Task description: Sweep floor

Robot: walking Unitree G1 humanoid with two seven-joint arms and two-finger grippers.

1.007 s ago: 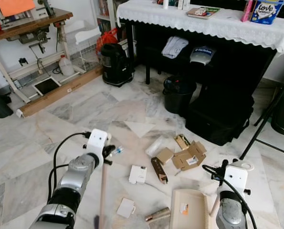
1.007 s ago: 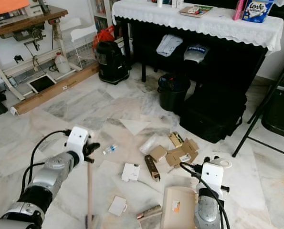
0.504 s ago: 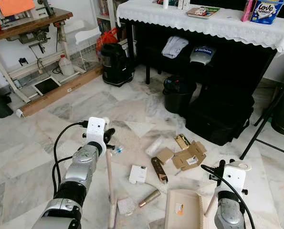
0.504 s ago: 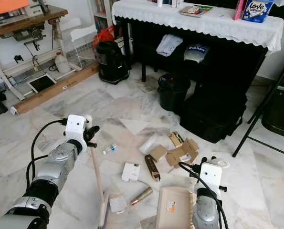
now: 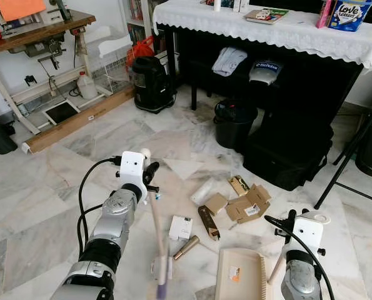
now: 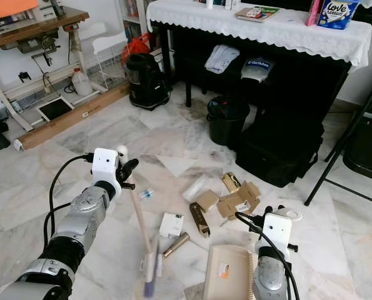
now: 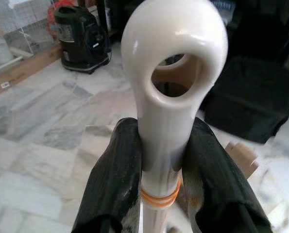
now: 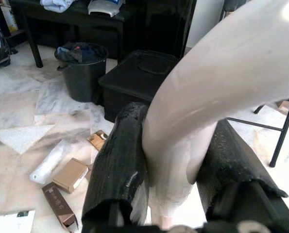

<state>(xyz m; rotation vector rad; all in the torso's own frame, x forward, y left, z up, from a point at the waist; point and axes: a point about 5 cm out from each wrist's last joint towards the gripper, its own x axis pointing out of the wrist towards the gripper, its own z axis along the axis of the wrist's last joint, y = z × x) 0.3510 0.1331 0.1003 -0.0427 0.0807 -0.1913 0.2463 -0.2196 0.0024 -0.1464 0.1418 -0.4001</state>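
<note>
Head views: the left gripper point(image 5: 147, 177) holds the long cream broom handle point(image 5: 154, 215) near its looped top, the shaft slanting down to a blurred broom head point(image 5: 162, 281) on the grey-veined marble floor point(image 5: 42, 206). Just ahead of the head lie a brown cylindrical tube point(image 5: 186, 247) and a white flat box point(image 5: 180, 228); beyond them sit a dark brown carton point(image 5: 207, 223) and torn tan cardboard pieces point(image 5: 247, 205). The beige ridged dustpan point(image 5: 242, 275) rests on the floor beside the right gripper point(image 5: 286, 236), which holds its upright cream handle point(image 5: 275, 270). Left wrist view: both black fingers point(image 7: 115, 179) are clamped on the broom handle just below its ring-shaped end, above an orange band point(image 7: 159, 196). Right wrist view: the black fingers point(image 8: 120, 165) are pressed against the curved cream dustpan handle point(image 8: 197, 121), with a black bucket point(image 8: 83, 68) and black case point(image 8: 144, 73) beyond. Risk: the tube is likely to roll past the dustpan mouth if struck obliquely, and a high grip gives little leverage, so the head may skip over flat litter.
</note>
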